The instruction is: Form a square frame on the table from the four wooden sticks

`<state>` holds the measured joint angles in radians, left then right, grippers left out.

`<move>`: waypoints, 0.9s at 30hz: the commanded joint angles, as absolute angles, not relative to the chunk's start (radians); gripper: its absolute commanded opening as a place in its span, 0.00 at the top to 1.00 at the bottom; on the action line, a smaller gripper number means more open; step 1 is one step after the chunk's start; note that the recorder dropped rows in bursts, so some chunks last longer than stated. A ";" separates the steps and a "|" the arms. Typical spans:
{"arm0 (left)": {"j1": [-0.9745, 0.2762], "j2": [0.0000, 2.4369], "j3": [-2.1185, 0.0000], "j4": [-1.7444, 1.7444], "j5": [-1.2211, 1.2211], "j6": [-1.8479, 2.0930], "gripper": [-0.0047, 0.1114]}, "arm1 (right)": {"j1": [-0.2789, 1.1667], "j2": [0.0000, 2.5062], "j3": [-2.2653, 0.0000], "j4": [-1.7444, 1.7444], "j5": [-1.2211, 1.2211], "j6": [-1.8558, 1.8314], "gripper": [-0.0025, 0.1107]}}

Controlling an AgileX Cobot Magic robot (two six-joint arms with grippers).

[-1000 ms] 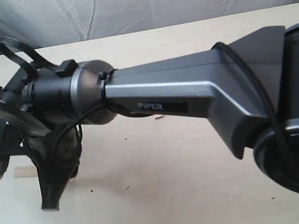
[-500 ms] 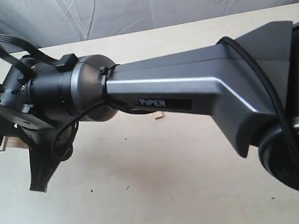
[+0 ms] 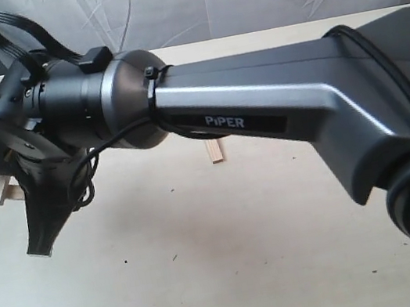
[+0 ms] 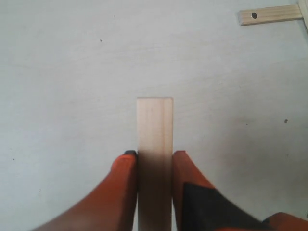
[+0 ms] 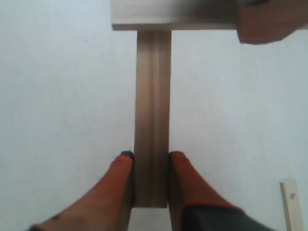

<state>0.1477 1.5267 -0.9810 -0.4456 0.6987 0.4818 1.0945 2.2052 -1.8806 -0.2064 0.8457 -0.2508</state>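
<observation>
Left gripper (image 4: 154, 156): jaws clamped on first stick (image 4: 154, 125) | right gripper (image 5: 150, 156): jaws clamped on second stick (image 5: 153, 96), far end butting crosswise stick (image 5: 173, 14), probably squaring a frame corner | holed stick (image 4: 269, 16) lies apart on table (image 4: 57, 72).

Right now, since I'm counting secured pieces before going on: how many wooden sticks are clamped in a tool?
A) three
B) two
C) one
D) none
B: the left tool clamps the first stick, and the right tool clamps the second stick.
</observation>
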 commanded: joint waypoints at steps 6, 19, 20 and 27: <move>0.139 1.518 -0.987 -0.444 0.689 0.482 0.96 | 1.095 2.191 -1.880 -0.149 0.818 -0.314 0.98; 0.139 1.518 -0.987 -0.444 0.684 0.498 0.96 | 1.095 2.189 -1.880 -0.165 0.952 -0.444 0.98; 0.139 1.518 -0.987 -0.444 0.680 0.500 0.96 | 1.095 2.189 -1.880 -0.148 0.962 -0.469 0.98; 0.139 1.518 -0.987 -0.433 0.670 0.500 0.96 | 1.095 2.124 -1.880 -0.043 0.931 -0.552 0.98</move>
<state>0.1477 1.5267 -0.9810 -0.4430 0.6773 0.4967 1.0945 2.1686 -1.8806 -0.0674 0.9599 -0.5319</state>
